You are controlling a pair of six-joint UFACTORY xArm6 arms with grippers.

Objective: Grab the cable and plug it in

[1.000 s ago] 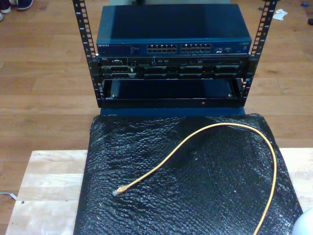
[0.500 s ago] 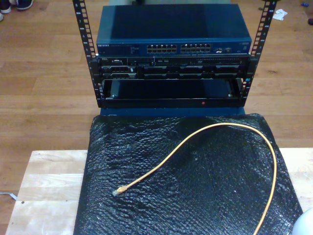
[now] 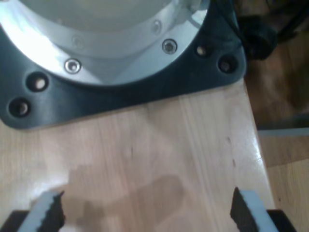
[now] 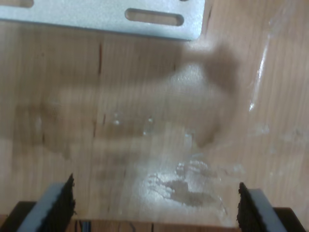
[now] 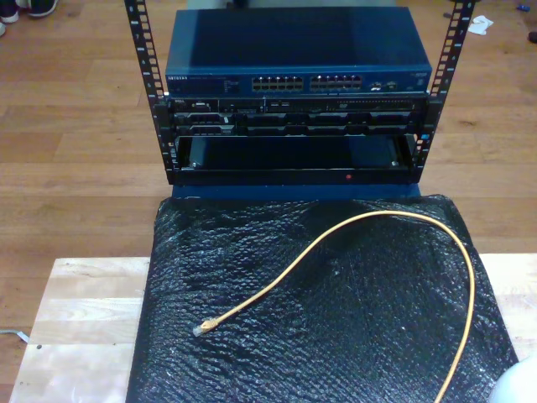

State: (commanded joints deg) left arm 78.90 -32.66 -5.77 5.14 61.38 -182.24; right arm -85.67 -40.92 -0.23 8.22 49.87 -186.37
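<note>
- One long thin yellow-orange network cable curves across the black crinkled plastic sheet on the pale wooden desk, its clear plug toward the exterior view's left.
- My first claw hangs released over bare wood.
- My second claw likewise, fingers apart.

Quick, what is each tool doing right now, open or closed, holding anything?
My first gripper: open, holding nothing.
My second gripper: open, holding nothing.
</note>
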